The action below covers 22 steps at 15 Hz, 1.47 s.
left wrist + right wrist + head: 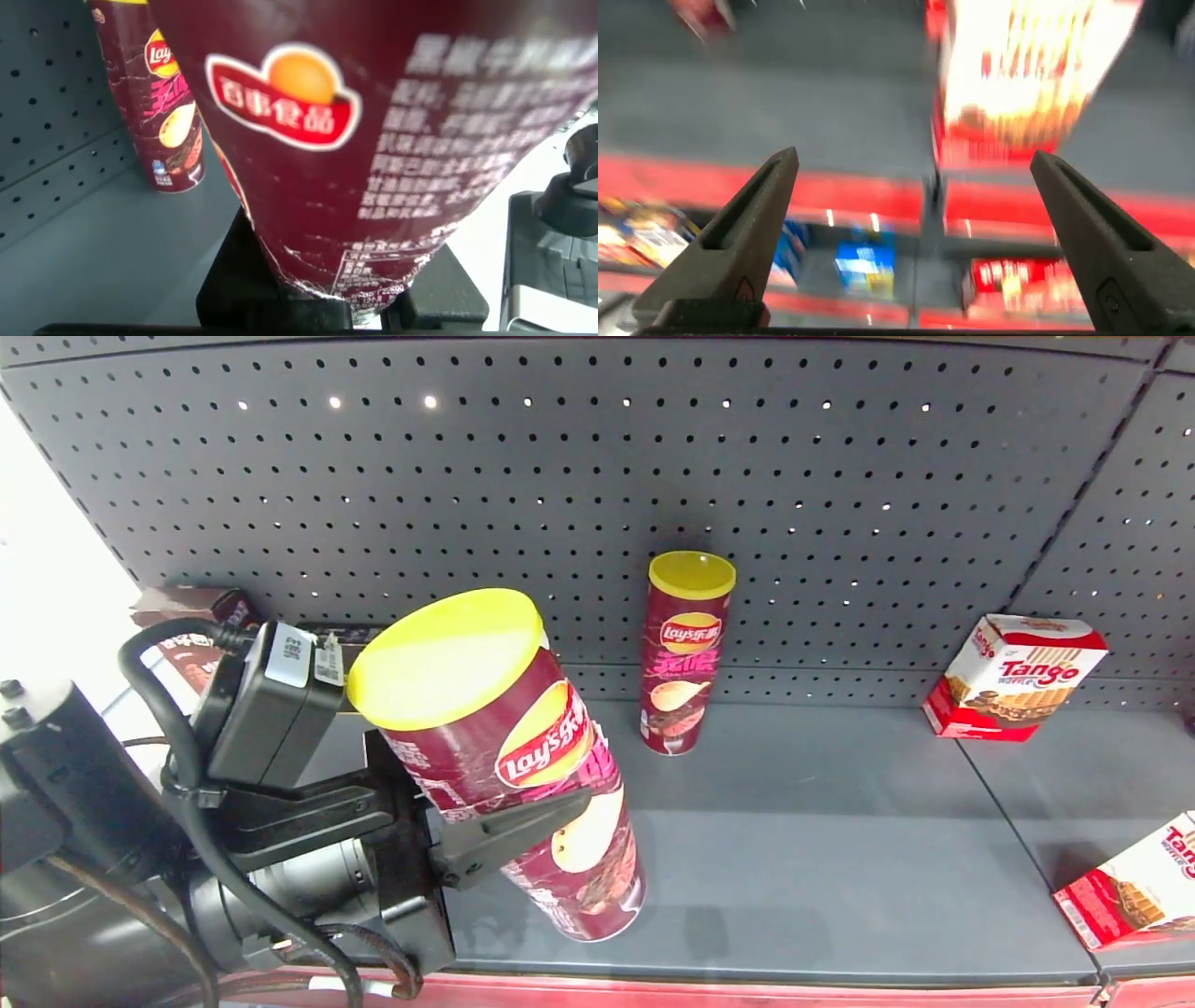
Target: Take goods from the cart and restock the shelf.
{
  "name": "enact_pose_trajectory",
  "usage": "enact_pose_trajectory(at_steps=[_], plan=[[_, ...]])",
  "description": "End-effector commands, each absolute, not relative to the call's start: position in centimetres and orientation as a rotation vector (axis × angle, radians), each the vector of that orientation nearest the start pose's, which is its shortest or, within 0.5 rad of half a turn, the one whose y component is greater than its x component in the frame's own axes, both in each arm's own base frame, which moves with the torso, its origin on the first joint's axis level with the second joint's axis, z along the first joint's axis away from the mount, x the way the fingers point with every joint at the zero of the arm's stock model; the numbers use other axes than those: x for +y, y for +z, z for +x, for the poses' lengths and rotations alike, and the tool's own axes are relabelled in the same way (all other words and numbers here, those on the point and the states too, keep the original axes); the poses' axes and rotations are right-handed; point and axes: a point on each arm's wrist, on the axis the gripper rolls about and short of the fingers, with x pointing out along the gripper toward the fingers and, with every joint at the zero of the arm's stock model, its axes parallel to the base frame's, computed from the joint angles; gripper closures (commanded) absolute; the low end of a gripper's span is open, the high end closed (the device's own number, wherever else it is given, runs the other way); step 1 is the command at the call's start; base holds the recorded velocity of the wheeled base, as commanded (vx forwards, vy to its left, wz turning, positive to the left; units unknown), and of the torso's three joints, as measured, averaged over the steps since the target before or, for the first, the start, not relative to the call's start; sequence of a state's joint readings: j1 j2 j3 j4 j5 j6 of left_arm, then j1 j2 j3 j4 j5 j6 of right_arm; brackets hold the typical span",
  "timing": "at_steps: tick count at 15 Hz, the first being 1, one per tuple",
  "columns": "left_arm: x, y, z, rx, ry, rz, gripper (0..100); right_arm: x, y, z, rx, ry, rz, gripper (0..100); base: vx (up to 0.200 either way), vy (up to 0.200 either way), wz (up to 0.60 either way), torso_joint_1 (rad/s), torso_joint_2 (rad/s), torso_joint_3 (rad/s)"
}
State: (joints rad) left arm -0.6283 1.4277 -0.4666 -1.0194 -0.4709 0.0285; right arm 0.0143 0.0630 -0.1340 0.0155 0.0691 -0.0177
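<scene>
Two black fingers of the left gripper (495, 784) are clamped across the middle of a tall maroon cardboard chip can with a yellow plastic lid (532, 737), at the near left of the grey metal shelf (822, 859). This can is probably light, with thin walls that would dent under a hard squeeze and a glossy skin that could slip, so the mid-body hold looks sensible. Its long axis is tilted: the lid leans up and to the left, and the base points down to the right by the shelf's near edge, though contact cannot be judged. Farther back stands a matching maroon can (681, 658), upright, lid up. Right of that lie two red and white wafer boxes (1013, 677). The right gripper (915, 233) hangs with fingers apart, holding nothing.
</scene>
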Motion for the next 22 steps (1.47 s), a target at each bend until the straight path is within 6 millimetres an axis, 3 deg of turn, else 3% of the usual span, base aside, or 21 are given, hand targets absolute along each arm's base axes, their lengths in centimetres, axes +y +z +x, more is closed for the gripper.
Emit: enact_pose_trajectory(at_steps=[1, 4, 7, 11, 17, 20, 22], plan=[[-13.5, 20.5, 16.8, -0.09, -1.098, 0.02, 100, 0.5, 24.2, 0.7, -0.035, 0.237, -0.077, 0, 0.0, 0.0, 0.0, 0.0, 0.0, 0.0], [-13.3, 20.3, 16.6, -0.103, -1.096, 0.019, 100, 1.7, 24.5, 6.5, 0.074, 0.43, -0.148, 0, 0.0, 0.0, 0.0, 0.0, 0.0, 0.0], [-13.2, 20.1, 16.6, -0.098, -1.095, 0.02, 100, 3.9, 24.2, 9.7, 0.139, 0.596, -0.153, 0, 0.0, 0.0, 0.0, 0.0, 0.0, 0.0], [-13.2, 19.8, 16.7, -0.087, -1.089, 0.021, 100, 5.5, 23.7, 13.8, 0.195, 0.636, -0.155, 0, 0.0, 0.0, 0.0, 0.0, 0.0, 0.0], [-12.6, 19.7, 17.2, -0.077, -1.054, 0.022, 100, 9.2, 21.9, 23.3, 0.082, 0.824, -0.134, 0, 0.0, 0.0, 0.0, 0.0, 0.0, 0.0], [-12.7, 19.6, 17.4, -0.072, -1.054, 0.022, 100, 9.8, 22.4, 26.8, -0.012, 0.99, -0.13, 0, 0.0, 0.0, 0.0, 0.0, 0.0, 0.0], [-12.7, 19.6, 17.4, -0.074, -1.054, 0.022, 100, 10.1, 22.9, 27.8, -0.061, 1.059, -0.136, 0, 0.0, 0.0, 0.0, 0.0, 0.0, 0.0]])
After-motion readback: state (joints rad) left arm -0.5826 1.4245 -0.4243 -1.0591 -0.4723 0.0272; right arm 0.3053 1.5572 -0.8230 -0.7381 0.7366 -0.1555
